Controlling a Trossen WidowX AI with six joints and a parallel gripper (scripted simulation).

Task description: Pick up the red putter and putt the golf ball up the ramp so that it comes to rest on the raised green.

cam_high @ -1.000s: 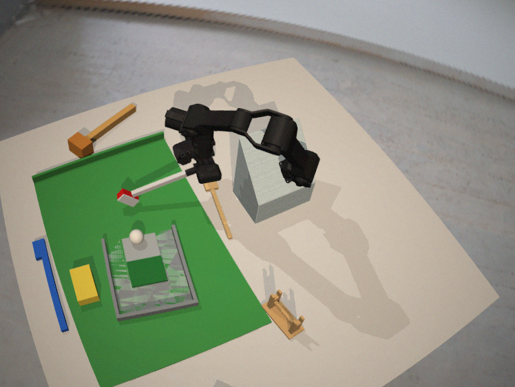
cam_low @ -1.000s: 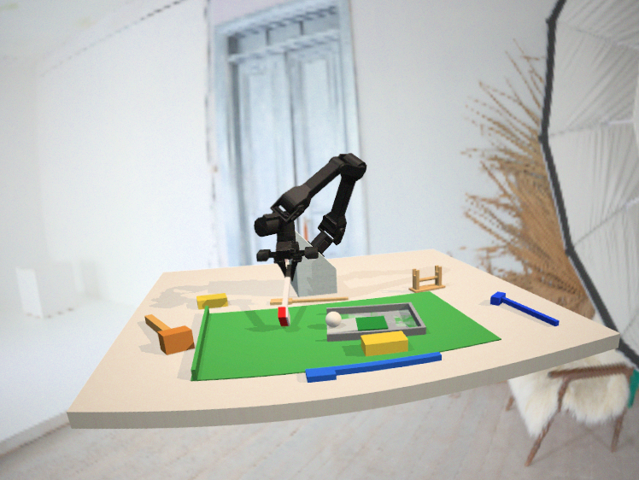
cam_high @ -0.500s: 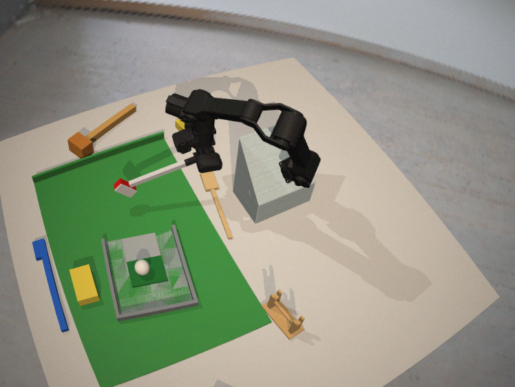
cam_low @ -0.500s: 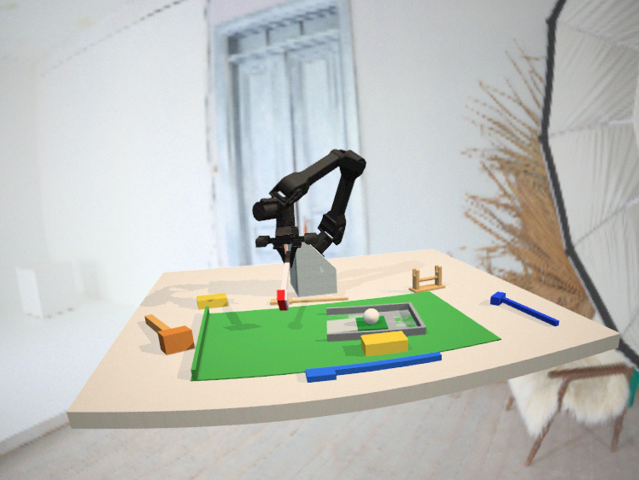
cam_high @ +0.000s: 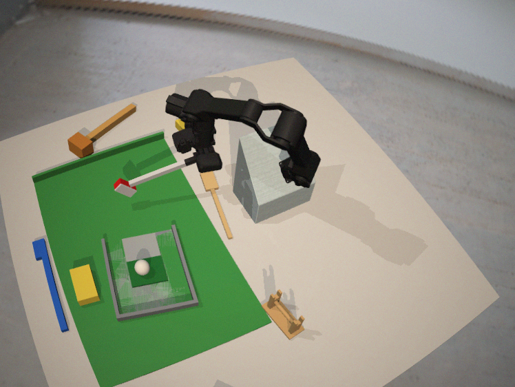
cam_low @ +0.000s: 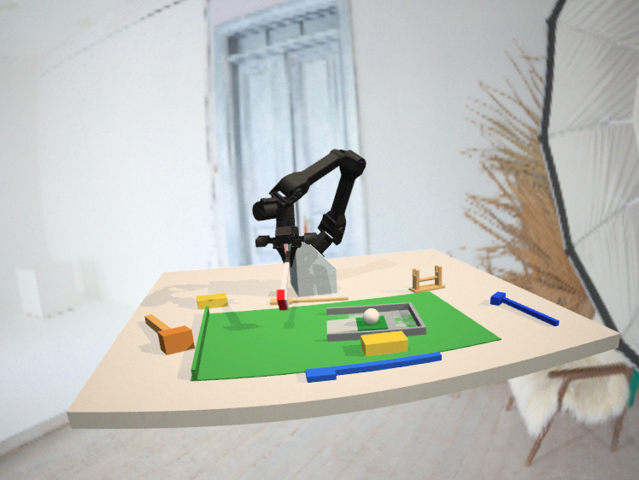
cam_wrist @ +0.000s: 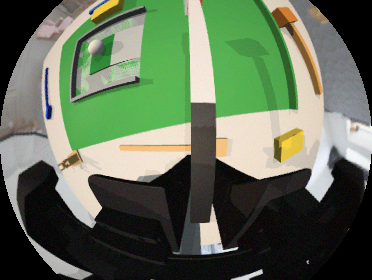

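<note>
The golf ball (cam_high: 142, 267) (cam_low: 371, 316) (cam_wrist: 96, 47) is over the dark green square of the raised green (cam_high: 159, 276) (cam_low: 381, 325) (cam_wrist: 102, 63), inside the grey walls. Whether it is still moving cannot be told. The pale ramp (cam_high: 139, 245) (cam_wrist: 129, 42) leads up to that square. My gripper (cam_high: 190, 160) (cam_low: 286, 253) (cam_wrist: 198, 159) is shut on the dark grip of the red putter (cam_high: 158, 172) (cam_low: 282, 299) (cam_wrist: 202, 65). The putter's white shaft slants down to its red and white head, which hangs above the mat, away from the ball on the open side of the ramp.
A yellow block (cam_high: 84, 284) (cam_low: 384, 343) stands beside the walls; another yellow block (cam_low: 211, 301) (cam_wrist: 288, 145) is near the arm. An orange mallet (cam_high: 80, 144), a blue club (cam_high: 54, 286), a wooden club (cam_high: 220, 212), a wooden stand (cam_high: 285, 318) and a grey wedge block (cam_high: 266, 174) surround the mat.
</note>
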